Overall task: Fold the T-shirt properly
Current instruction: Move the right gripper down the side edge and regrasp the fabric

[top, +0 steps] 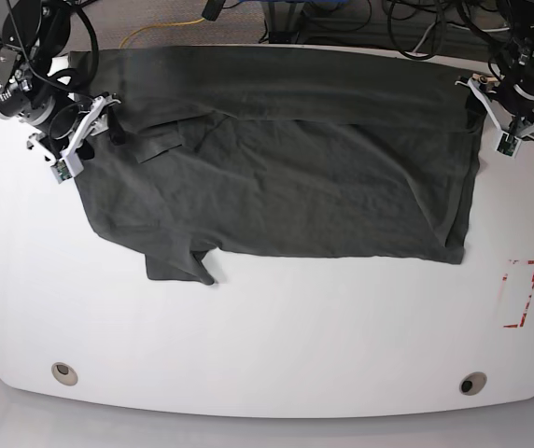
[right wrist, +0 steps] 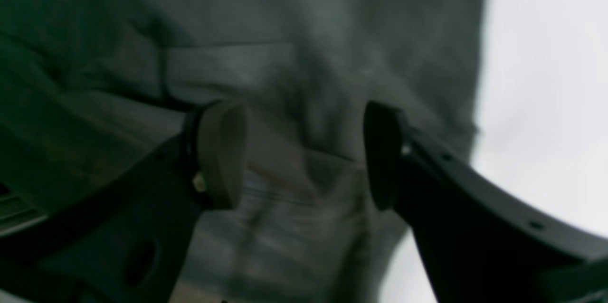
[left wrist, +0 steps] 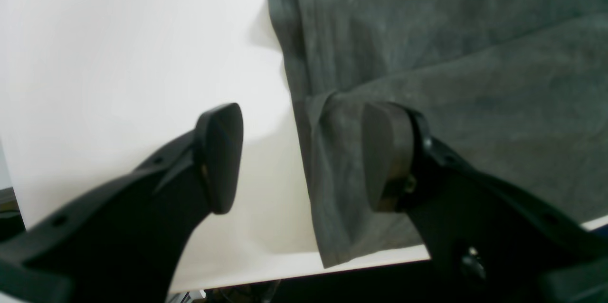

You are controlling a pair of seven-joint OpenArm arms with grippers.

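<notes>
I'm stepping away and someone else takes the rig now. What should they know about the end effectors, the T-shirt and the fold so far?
Left end effector: open, straddling the T-shirt edge at its far corner, holding nothing.
Right end effector: open, over the cloth at the other far corner, holding nothing.
T-shirt: spread across the white table, far edge folded over toward the middle as a long band; one sleeve sticks out at the near side.
Done: one lengthwise fold.
Left: tuck the sleeve, make the remaining folds, smooth wrinkles.
</notes>
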